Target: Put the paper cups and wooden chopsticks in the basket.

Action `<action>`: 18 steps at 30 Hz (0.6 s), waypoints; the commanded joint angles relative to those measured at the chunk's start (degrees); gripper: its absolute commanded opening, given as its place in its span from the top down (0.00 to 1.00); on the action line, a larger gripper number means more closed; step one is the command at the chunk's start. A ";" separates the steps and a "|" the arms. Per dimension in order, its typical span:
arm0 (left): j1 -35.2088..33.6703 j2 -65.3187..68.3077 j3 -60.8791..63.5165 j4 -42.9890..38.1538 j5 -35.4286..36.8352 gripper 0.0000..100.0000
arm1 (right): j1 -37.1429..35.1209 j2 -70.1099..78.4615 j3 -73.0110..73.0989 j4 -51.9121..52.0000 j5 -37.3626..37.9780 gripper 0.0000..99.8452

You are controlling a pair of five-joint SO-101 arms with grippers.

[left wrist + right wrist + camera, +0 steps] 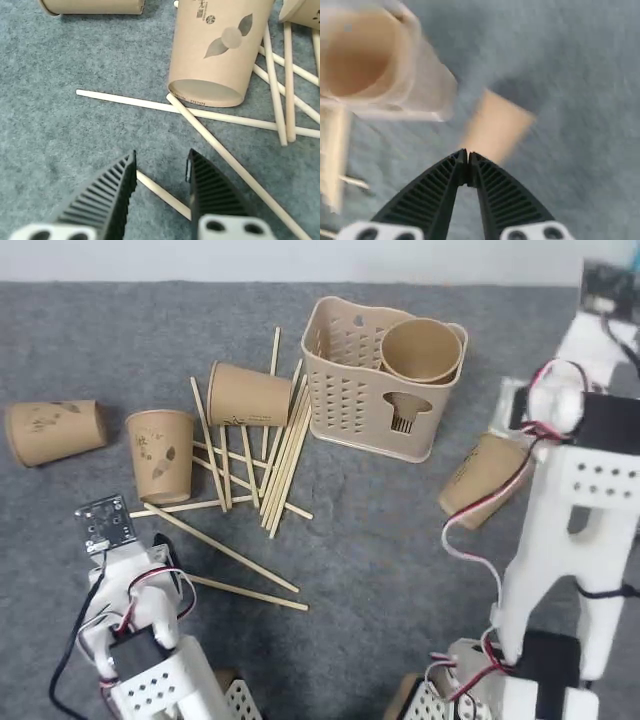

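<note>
surface: grey felt mat (400, 540) | far edge: pale wall (250, 258)

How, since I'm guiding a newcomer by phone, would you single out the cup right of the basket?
Start at the tan basket. Right of it, beside the right arm, a cup lies tipped over. All other loose cups are left of the basket.

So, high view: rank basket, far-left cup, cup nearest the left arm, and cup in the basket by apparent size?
1. basket
2. far-left cup and cup nearest the left arm: alike, unranked
3. cup in the basket: only its top shows
</note>
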 commanded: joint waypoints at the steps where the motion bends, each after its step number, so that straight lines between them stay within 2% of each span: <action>1: -0.44 -1.14 -1.89 -0.26 -0.44 0.85 | 5.14 0.31 7.12 -7.34 2.81 0.99; 5: -0.44 -1.14 -1.89 -0.26 -0.44 0.85 | 7.96 6.02 10.55 -15.08 2.81 0.99; 12: -0.44 -1.14 -1.89 -0.18 -0.35 0.85 | 7.69 17.27 10.46 -26.59 2.29 0.99; 15: -0.44 -1.14 -1.89 0.00 -0.35 0.85 | 7.69 21.41 10.46 -32.22 -2.11 0.99; 18: -0.18 -1.14 -1.89 0.00 -0.44 0.92 | 7.87 24.75 10.46 -36.35 -5.36 0.99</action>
